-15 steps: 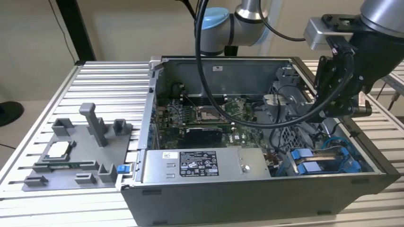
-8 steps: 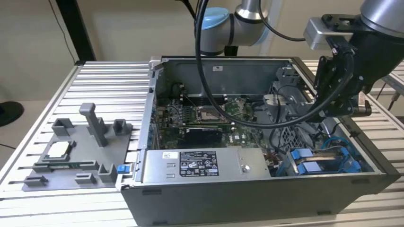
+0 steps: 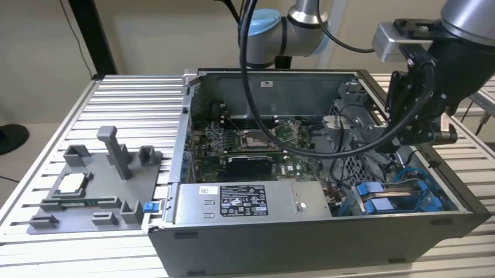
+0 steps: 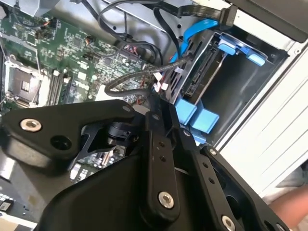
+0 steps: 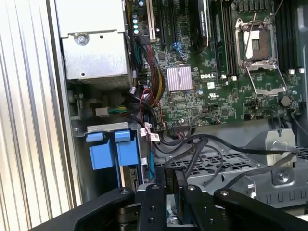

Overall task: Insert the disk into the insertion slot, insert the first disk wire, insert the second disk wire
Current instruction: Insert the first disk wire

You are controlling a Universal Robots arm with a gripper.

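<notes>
The disk (image 3: 386, 200) sits in the insertion slot (image 3: 429, 191) at the case's front corner on the exterior view's right, its blue carrier tabs (image 5: 110, 151) facing out. In the second wrist view the disk (image 4: 202, 82) stands edge-on in the bay, and a blue disk wire (image 4: 202, 26) curves down to it. My gripper (image 3: 410, 139) hangs above the case, just behind the slot. Its fingers (image 5: 159, 197) stand close together, and a black braided disk wire (image 4: 125, 79) loops into the fingertips.
A grey power supply (image 3: 240, 200) lies along the case's front wall, with the green motherboard (image 3: 247, 139) behind it. A perforated metal cage (image 5: 226, 163) sits beside the gripper. On the exterior view's left, a grey fixture tray (image 3: 93, 185) rests on the slatted table.
</notes>
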